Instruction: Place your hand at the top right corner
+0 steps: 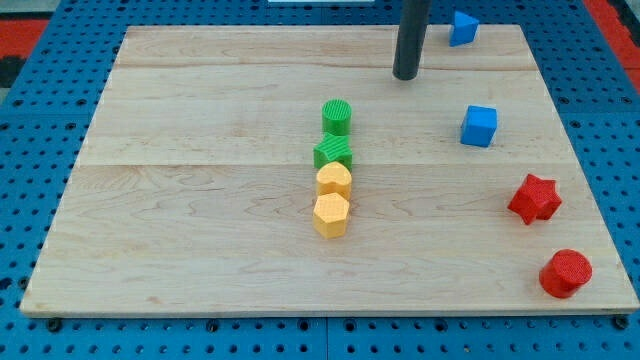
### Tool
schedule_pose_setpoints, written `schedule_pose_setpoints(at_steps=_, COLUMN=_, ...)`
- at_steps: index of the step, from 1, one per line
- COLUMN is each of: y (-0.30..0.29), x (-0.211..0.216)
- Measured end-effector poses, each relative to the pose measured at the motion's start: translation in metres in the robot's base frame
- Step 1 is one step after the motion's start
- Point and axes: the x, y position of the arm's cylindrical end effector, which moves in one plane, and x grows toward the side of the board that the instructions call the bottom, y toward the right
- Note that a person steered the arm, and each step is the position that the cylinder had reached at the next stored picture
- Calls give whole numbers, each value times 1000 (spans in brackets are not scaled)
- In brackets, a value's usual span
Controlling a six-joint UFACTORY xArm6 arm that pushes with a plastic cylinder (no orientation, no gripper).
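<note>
My tip (406,76) touches the wooden board (200,150) near its top edge, right of centre. A small blue block (462,28) lies up and to the right of the tip, near the board's top right corner. A blue cube (479,126) sits below and to the right of the tip. The tip touches no block.
A column of blocks stands mid-board: a green cylinder (337,116), a green star (333,153), a yellow block (334,181) and a yellow hexagon (330,215). A red star (534,198) and a red cylinder (565,273) lie at the right edge.
</note>
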Motion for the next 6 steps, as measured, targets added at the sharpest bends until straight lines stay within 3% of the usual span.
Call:
schedule_pose_setpoints(at_steps=2, y=-1, x=-90)
schedule_pose_setpoints(at_steps=4, y=9, x=-77)
schedule_pose_setpoints(at_steps=5, y=26, x=0)
schedule_pose_setpoints(at_steps=6, y=134, x=-43)
